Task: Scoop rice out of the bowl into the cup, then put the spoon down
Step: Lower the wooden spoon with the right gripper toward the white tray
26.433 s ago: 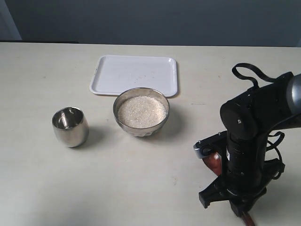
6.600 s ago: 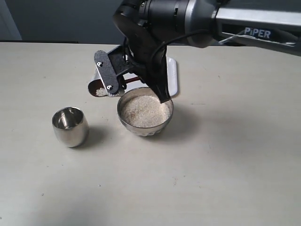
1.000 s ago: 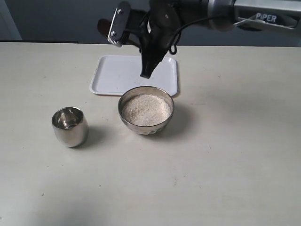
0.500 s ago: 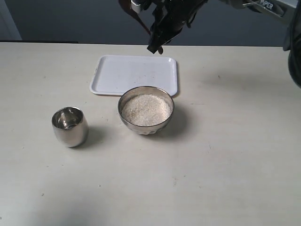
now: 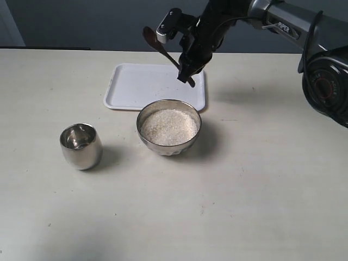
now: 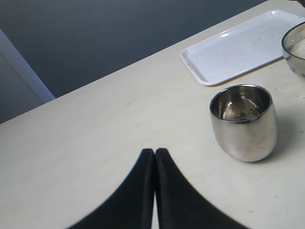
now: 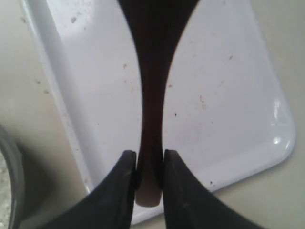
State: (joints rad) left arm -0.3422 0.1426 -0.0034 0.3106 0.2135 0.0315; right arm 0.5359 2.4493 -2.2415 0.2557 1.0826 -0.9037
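My right gripper (image 5: 186, 75) hangs over the white tray, shut on the handle of the dark wooden spoon (image 5: 157, 44). The spoon's head points up and to the left. In the right wrist view the handle (image 7: 151, 95) runs between my fingers, with its end at the gripper (image 7: 150, 157). The steel bowl (image 5: 191, 138), full of rice (image 5: 168, 125), stands in front of the tray. The steel cup (image 5: 81, 147) stands left of the bowl. My left gripper (image 6: 155, 152) is shut on nothing, high over the table near the cup (image 6: 244, 129). A pale patch shows at the cup's bottom.
A flat white tray (image 5: 136, 87) lies behind the bowl; it is also in both wrist views, tray (image 6: 238, 47) and tray (image 7: 224, 95). The bowl's rim (image 7: 7, 191) is just beside the tray. The right arm (image 5: 283, 24) stretches in from the upper right.
The right gripper, with the spoon, rose over the tray's far edge, then came down and a little right, and now hangs lower over the tray. The bowl shifted slightly to the right; the cup stayed put.
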